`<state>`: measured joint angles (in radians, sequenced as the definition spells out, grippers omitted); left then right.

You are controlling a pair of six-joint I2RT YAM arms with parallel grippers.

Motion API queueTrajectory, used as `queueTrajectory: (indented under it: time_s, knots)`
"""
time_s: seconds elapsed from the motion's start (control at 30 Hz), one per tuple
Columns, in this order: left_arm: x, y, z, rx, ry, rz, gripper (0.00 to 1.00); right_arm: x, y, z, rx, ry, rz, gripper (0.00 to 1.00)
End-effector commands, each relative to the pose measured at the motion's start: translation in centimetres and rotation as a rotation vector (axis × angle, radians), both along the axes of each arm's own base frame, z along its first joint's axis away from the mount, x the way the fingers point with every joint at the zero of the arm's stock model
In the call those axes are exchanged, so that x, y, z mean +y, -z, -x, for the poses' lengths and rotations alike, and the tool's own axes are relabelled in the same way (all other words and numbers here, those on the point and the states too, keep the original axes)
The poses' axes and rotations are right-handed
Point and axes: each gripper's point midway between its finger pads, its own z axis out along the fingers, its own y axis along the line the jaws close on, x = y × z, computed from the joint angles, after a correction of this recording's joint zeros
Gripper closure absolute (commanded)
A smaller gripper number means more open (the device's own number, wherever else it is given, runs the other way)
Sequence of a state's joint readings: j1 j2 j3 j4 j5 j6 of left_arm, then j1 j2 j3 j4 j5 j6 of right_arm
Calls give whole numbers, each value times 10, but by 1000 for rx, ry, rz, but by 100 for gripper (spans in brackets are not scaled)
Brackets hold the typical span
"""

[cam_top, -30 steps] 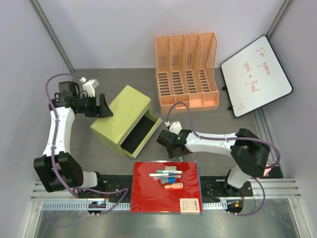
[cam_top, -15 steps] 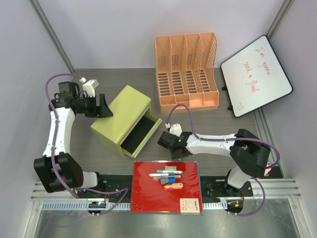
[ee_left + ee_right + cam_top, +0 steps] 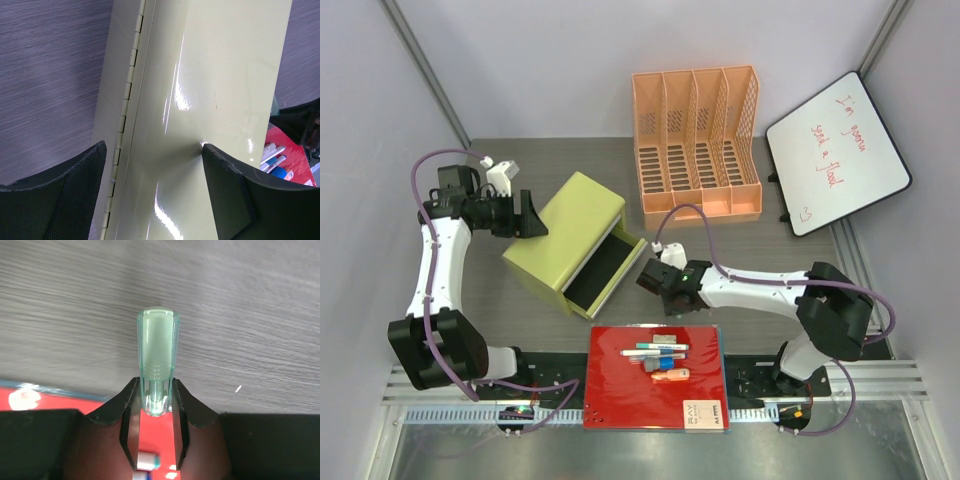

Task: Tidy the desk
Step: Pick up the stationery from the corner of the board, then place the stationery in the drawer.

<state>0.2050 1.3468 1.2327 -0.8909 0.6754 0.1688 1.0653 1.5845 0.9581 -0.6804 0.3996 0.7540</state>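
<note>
A: Right fingers pinch the translucent pale-green plastic cap by its tip, over the dark grey wood-grain desk toward its near edge.
B: It may twist free. Left fingers gape beside the lime-green cabinet.

The bench is a flat, rectangular top of dark grey wood-grain laminate, lying level. A black strip and a silver metal rail edge its near side. Close up, its grain runs in fine streaks.
</note>
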Motion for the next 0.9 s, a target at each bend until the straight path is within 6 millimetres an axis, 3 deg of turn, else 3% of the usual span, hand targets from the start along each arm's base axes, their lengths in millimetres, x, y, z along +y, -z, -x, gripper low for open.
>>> queueTrajectory:
  time_s: [0.0, 0.13, 0.23, 0.27, 0.47, 0.67, 0.8, 0.87]
  knots:
    - [6, 0, 2, -23, -2, -32, 22, 51, -82, -18, -101, -31, -254, 99]
    - [6, 0, 3, -21, -5, -31, 22, 103, -135, -23, -105, -43, -535, 99]
    - [5, -3, 3, -29, -5, -28, 22, 134, -151, -31, -87, -8, -697, 99]
    - [5, -4, 4, -31, -5, -30, 22, 147, -150, -34, -67, 6, -751, 99]
    - [8, -7, 4, -47, -7, -49, 22, 184, -127, -50, 9, 44, -844, 99]
    - [8, -9, 6, -54, -5, -49, 22, 200, -115, -61, 24, 51, -826, 98]
    - [8, -8, 7, -52, -5, -46, 22, 205, -114, -66, 22, 42, -823, 68]
    - [8, -6, 7, -46, -4, -47, 22, 208, -115, -68, 16, 31, -824, 61]
